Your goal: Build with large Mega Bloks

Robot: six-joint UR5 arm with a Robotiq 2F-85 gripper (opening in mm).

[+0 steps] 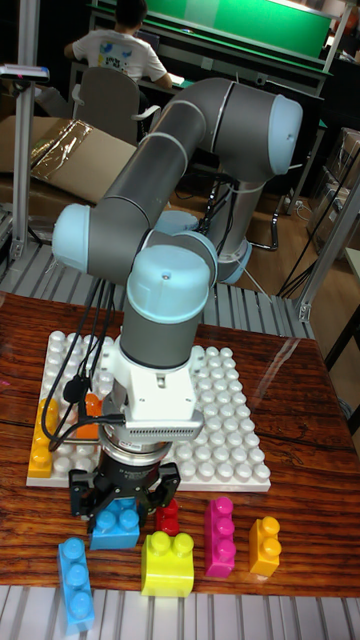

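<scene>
A white studded baseplate (232,430) lies on the wooden table. At its left edge a yellow-orange brick (42,440) is mounted, with an orange brick (92,406) beside it, partly hidden by cables. My gripper (122,508) points straight down at the table's front, just off the baseplate's front edge. Its fingers are spread wide on either side of a light blue brick (116,527) that rests on the table. The fingertips are hidden behind that brick, so I cannot see any contact.
Loose bricks lie along the front: a small red one (168,517), a lime-yellow one (167,564), a magenta one (219,537), a yellow-orange one (264,546) and a long blue one (75,586). The table's metal front edge (200,615) is close below them.
</scene>
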